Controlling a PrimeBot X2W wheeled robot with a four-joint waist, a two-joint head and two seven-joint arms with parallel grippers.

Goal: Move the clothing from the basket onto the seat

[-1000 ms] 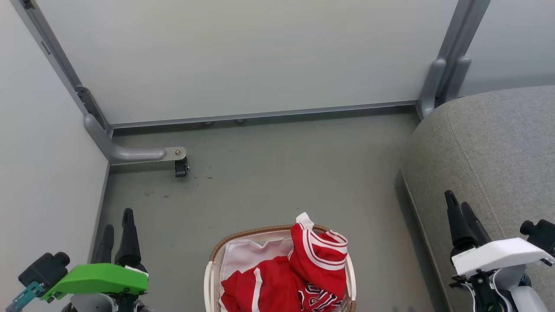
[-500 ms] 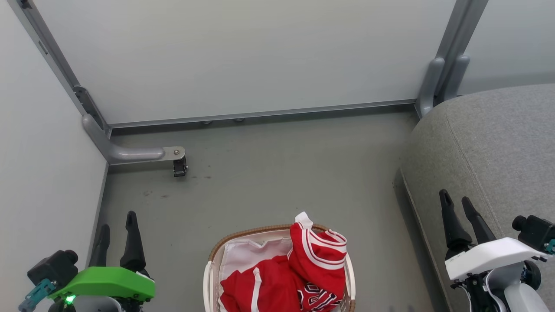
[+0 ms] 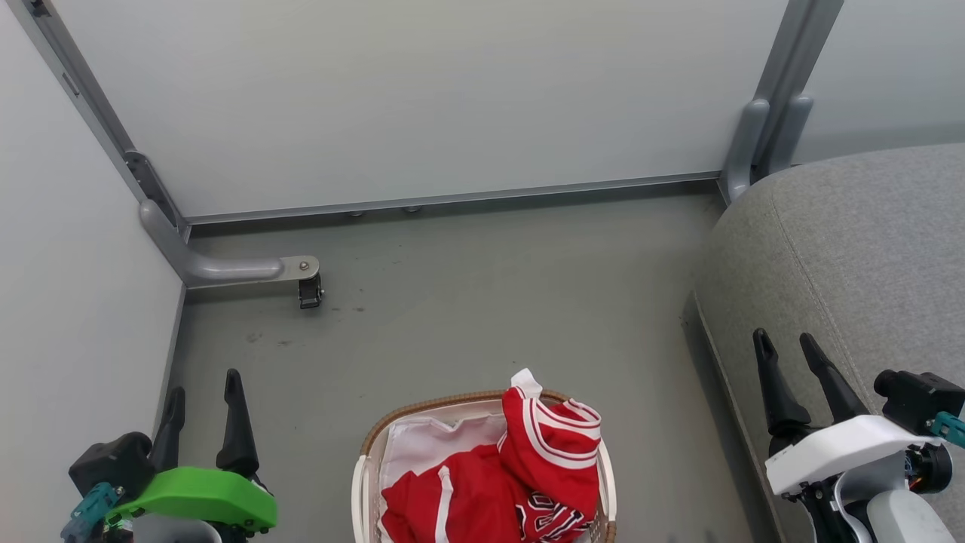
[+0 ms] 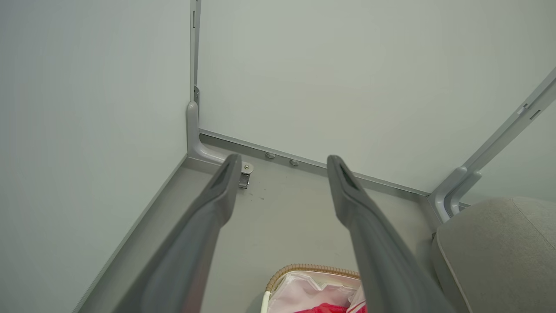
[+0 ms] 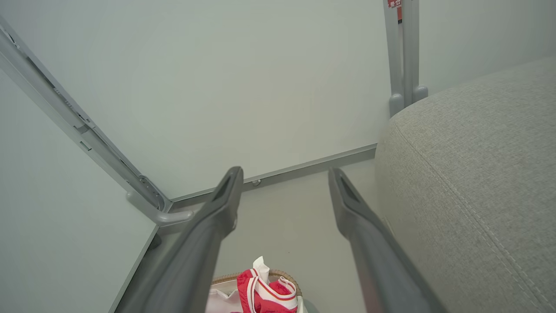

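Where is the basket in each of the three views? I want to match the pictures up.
Head view: basket at bottom centre, cut off by the bottom edge.
Left wrist view: basket at the bottom edge, slightly right of centre; just its far rim and liner show.
Right wrist view: basket at the bottom edge, slightly left of centre.
Shared landmark: the grey seat, to the right of the basket in all three.

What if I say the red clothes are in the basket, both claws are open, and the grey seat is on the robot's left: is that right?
Not quite: the head view shows the seat on the robot's right, by the open right claw. The red clothes are in the basket, and the left claw is open.
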